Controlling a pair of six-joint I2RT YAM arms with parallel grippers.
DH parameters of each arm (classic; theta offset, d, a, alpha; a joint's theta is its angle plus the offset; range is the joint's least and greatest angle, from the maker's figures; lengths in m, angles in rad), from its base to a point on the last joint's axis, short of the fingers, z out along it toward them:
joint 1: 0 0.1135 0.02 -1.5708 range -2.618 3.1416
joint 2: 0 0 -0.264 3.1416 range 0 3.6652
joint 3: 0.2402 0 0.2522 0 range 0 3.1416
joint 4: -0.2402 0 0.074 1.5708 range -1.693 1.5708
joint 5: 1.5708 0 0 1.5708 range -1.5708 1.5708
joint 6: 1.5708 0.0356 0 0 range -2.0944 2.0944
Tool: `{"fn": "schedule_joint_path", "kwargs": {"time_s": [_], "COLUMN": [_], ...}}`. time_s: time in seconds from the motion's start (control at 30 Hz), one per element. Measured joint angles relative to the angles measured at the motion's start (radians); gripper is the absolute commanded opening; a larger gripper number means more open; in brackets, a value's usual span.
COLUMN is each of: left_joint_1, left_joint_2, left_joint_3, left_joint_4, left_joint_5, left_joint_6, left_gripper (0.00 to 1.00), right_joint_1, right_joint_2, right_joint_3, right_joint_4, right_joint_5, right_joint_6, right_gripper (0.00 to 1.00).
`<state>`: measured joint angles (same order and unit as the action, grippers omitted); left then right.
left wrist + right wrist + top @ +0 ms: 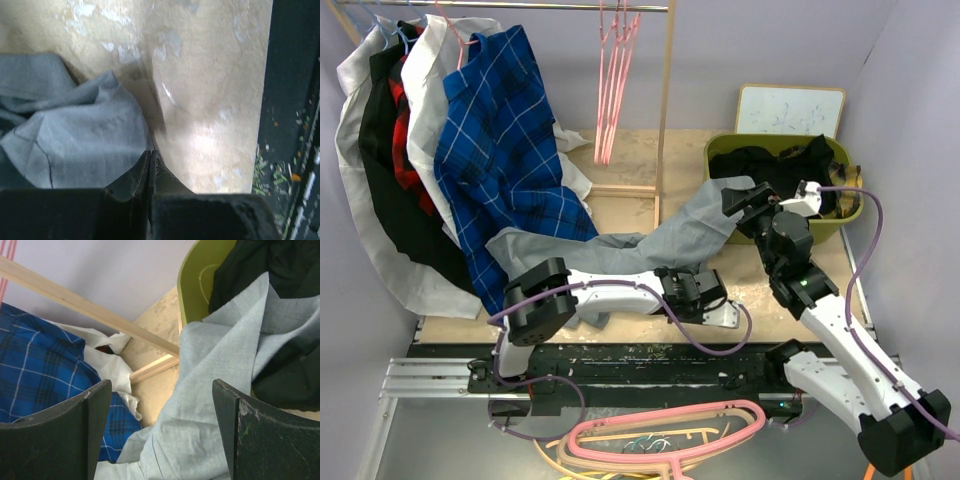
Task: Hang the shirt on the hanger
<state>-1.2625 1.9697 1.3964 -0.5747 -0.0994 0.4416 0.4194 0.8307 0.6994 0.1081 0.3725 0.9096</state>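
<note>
Grey shirt point(690, 235) fr. green bin point(720, 150) rim to nr table point(620, 210) front edge.

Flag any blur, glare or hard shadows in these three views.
Top external: sharp, evenly lit, only soft shadows. Left wrist: soft overall, with a blurred dark streak across the table and a washed-out glare patch just beyond the shut left fingers; the shirt shows little weave. Right wrist: shirt crisp, open right fingers dark and featureless.

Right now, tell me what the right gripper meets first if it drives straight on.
Probably the soft mid-grey cloth shirt straight ahead of the open right gripper; the olive-green plastic bin sits beyond.
</note>
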Motion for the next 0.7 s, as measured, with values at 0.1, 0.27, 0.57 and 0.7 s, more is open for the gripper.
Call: {"fn": "schedule_joint_path", "kwargs": {"time_s": [0.1,0.27,0.57,0.7], "left_joint_1": [0.009,0.093,0.295,0.157], "left_joint_2": [-0.042,-0.258,-0.552,-0.45], "left_joint_3": [0.0,0.053,0.077,0.018], "left_joint_4": [-0.046,-0.206,-0.318,-0.28], "left_joint_5": [-0.002,0.044,0.21,0.216], "left_joint_6": [0.0,0.013,0.024,0.023], "left_gripper": [0.0,0.0,0.77,1.0], "right_joint_1": [-0.008,-0.01,-0.01,-0.01], "right_joint_2": [-0.007,-0.015,0.066,0.1], "right_joint_3": [-0.01,-0.06,-0.169,-0.229], "right_joint_4": [-0.023,-0.053,-0.046,0.004], "right_joint_5": [-0.026,-0.084,-0.239,-0.264], "right_joint_6": [0.003,-0.013,-0.024,-0.039], "right_gripper": [0.83,0.84,0.99,1.0]}}
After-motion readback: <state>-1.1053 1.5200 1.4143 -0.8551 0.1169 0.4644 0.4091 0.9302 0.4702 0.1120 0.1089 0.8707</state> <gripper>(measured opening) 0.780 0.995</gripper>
